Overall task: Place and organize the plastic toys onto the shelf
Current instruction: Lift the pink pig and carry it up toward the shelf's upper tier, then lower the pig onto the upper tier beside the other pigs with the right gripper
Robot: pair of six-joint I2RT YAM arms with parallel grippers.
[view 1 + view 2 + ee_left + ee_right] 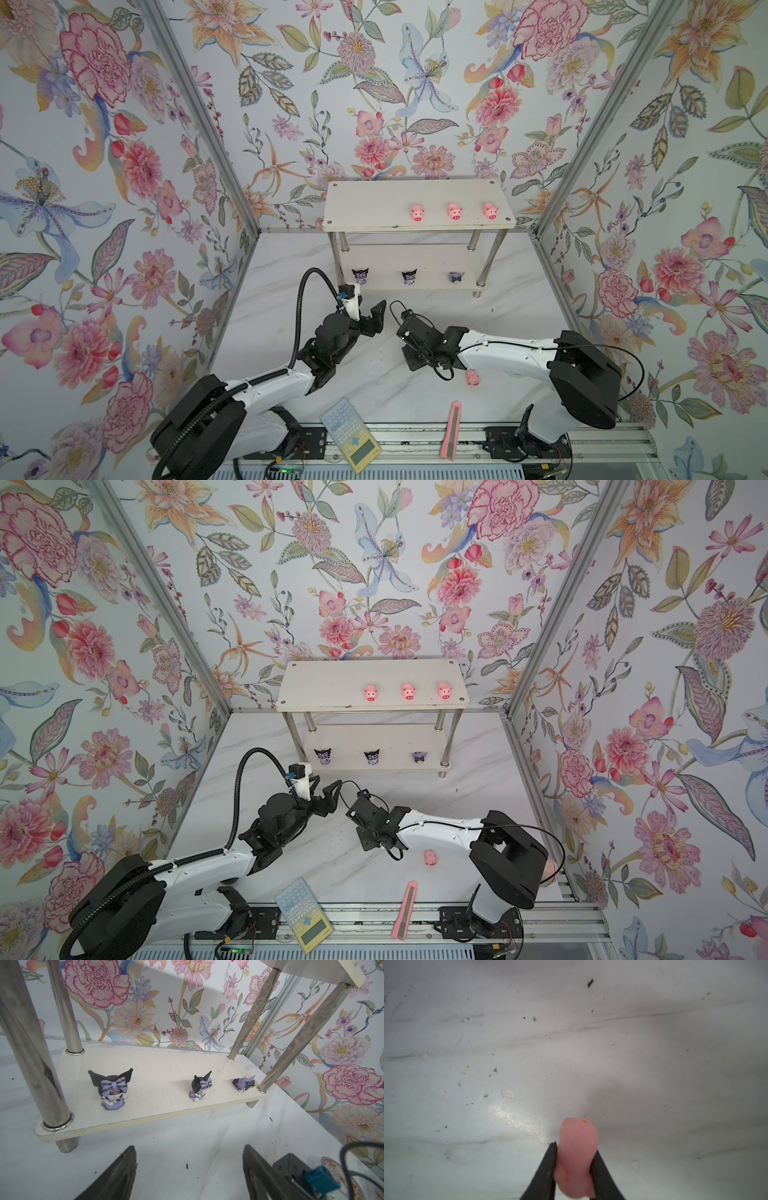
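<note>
The white shelf [374,199] stands at the back. Three pink pig toys [454,212] sit in a row on its top board. On the lower board [158,1068] are three black-and-purple figurines [113,1088]; the rightmost one [244,1083] lies tipped over. My right gripper [575,1147] is shut on a pink pig [578,1155] just above the table; in both top views that pig is hidden under the wrist [419,340]. Another pig [473,377] lies on the table beside the right arm. My left gripper [189,1167] hangs open and empty in front of the shelf's lower board.
A pale blue-and-yellow calculator [351,436] and a pink utility knife [452,430] lie at the table's front edge. Flowered walls close in the left, right and back. The two wrists [376,320] stand close together mid-table.
</note>
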